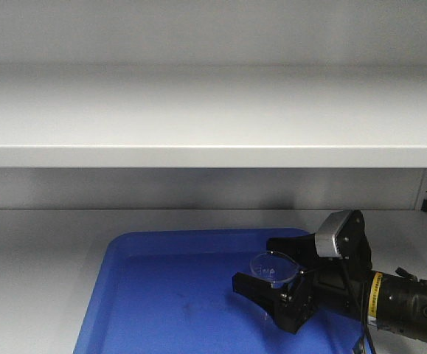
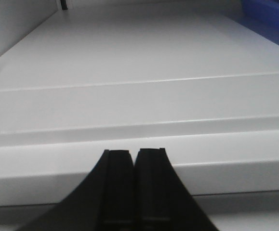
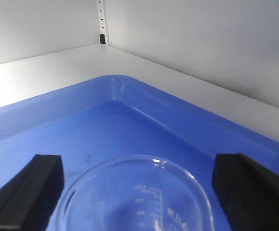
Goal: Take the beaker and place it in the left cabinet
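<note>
Beaker (image 3: 134, 197) graduations legible from wrist only

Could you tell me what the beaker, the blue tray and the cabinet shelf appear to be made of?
Beaker: clear glass, apparently; transparent with printed graduations. Blue tray: likely glossy moulded plastic, with rounded rim and soft reflections. Cabinet shelf: probably painted sheet metal, matte pale grey.

Clear glass beaker (image 1: 274, 267), glossy blue plastic tray (image 1: 161, 295) — matt painted-metal cabinet (image 1: 213, 110).

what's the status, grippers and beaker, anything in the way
Right gripper open, fingers either side of the beaker. Beaker upright in blue tray on the cabinet shelf. Left gripper shut, empty. No obstruction seen.
</note>
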`<state>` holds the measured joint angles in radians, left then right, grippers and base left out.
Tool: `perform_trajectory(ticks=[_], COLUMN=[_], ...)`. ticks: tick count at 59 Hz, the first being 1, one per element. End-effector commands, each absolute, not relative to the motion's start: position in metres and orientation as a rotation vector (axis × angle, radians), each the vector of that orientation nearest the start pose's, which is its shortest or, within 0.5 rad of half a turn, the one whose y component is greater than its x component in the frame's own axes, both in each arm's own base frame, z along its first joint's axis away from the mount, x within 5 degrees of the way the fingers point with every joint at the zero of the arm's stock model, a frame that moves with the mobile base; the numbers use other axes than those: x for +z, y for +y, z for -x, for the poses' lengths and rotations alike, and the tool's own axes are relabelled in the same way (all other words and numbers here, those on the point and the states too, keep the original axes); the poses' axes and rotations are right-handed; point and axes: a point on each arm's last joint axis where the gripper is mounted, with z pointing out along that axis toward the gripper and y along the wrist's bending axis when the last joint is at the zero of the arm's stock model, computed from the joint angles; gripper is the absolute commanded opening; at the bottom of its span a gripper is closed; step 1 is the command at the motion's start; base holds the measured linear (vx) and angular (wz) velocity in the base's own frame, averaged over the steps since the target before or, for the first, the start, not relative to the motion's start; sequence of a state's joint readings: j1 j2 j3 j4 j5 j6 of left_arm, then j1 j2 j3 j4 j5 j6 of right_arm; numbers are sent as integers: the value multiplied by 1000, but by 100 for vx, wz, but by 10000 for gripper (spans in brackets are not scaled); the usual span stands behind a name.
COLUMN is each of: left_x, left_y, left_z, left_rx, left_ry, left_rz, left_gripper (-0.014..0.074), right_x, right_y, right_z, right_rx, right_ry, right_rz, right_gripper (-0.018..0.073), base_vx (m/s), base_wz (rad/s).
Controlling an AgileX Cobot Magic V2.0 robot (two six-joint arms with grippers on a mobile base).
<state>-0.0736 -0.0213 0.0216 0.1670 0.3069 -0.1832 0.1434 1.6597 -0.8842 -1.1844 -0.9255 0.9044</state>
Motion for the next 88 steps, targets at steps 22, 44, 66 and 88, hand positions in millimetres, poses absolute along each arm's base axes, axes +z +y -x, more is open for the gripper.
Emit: perform_trajectory(ticks=[22,44,66,88], left_x=[192,192,192,192], left_y=[-1,-1,-1,-1], left_z=[-55,-55,-55,-55], left_rx=[-40,-40,-40,-40], left_ry=[1667,1667,1667,1667], left_rz=[-22,-22,-22,-22], left_gripper=[4,4,4,4], right_x=[288,316,341,322], right_y=[110,97,85,71], right_z=[-295,-278,-248,-217], right_rx=[686,460,526,515], right_ry=[1561,1595,1785,1864], right_rz=[906,912,685,472], right_gripper=[634,602,342,-5], base_vx=[0,0,0,0], base_wz=[0,0,0,0])
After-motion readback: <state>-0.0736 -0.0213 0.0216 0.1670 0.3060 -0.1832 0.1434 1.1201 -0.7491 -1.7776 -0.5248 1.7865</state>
